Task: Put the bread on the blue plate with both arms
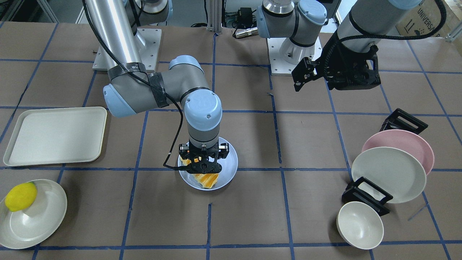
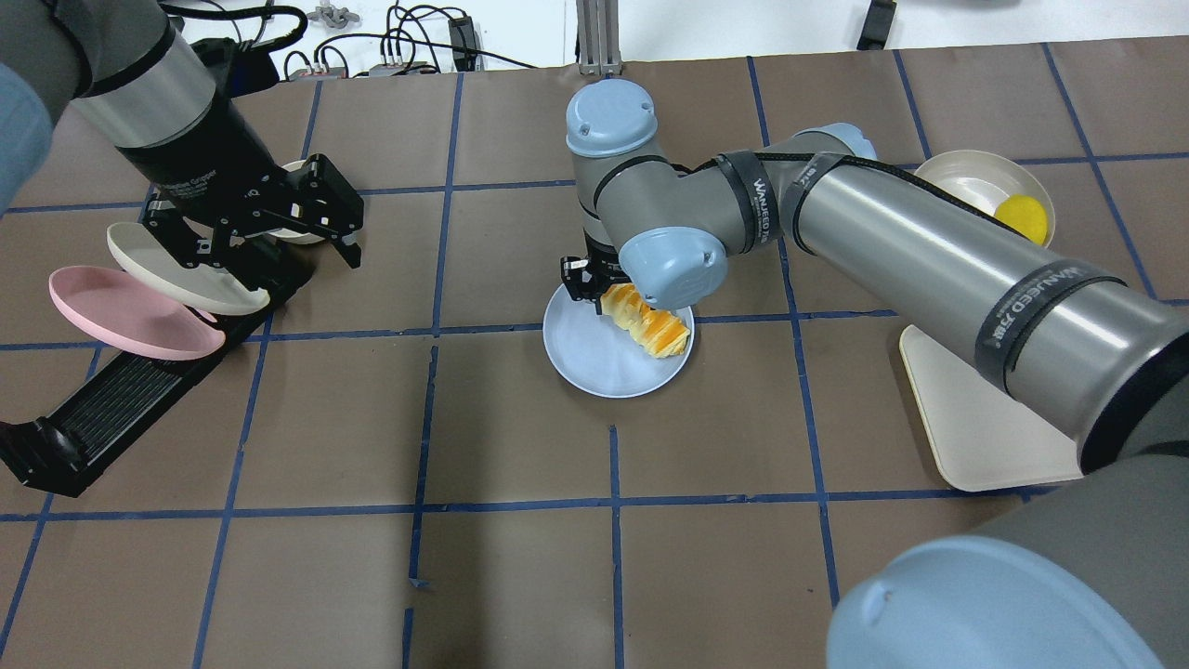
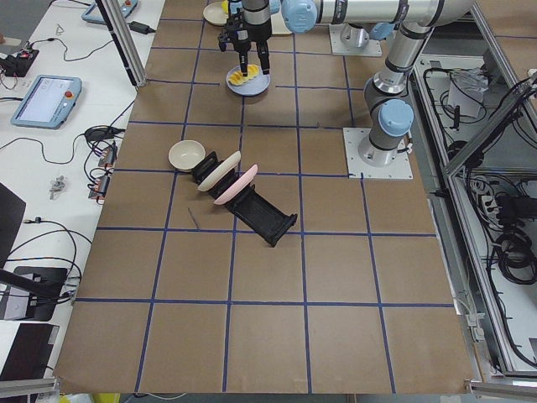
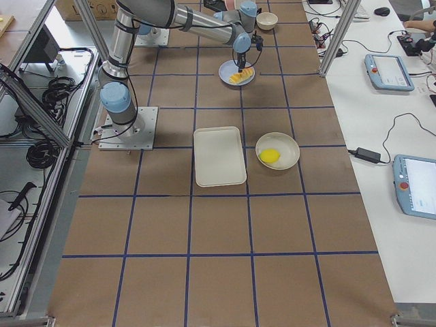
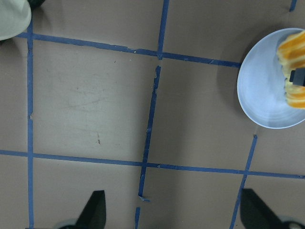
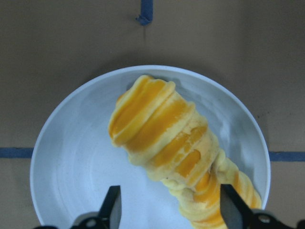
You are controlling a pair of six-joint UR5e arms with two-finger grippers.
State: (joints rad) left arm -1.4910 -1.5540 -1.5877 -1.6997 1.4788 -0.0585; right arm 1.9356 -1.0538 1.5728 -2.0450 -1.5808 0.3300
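Note:
The bread (image 6: 167,143), striped orange and cream, lies on the blue plate (image 6: 71,157) near the table's middle. It also shows in the overhead view (image 2: 650,323) on the plate (image 2: 594,358), and in the front view (image 1: 207,179) on the plate (image 1: 229,162). My right gripper (image 6: 171,210) hangs straight over the plate (image 1: 203,168), open, with one finger above bare plate and the other above the bread, and not closed on it. My left gripper (image 2: 339,218) is open and empty, held above the table near the dish rack (image 1: 299,77). Its wrist view shows the plate (image 5: 262,90) at the right edge.
A black dish rack (image 2: 121,409) holds a pink plate (image 1: 404,142) and a cream plate (image 1: 388,173), with a cream bowl (image 1: 361,224) beside it. A cream tray (image 1: 54,135) and a cream plate (image 1: 36,216) with a yellow lemon (image 1: 21,196) lie on the other side.

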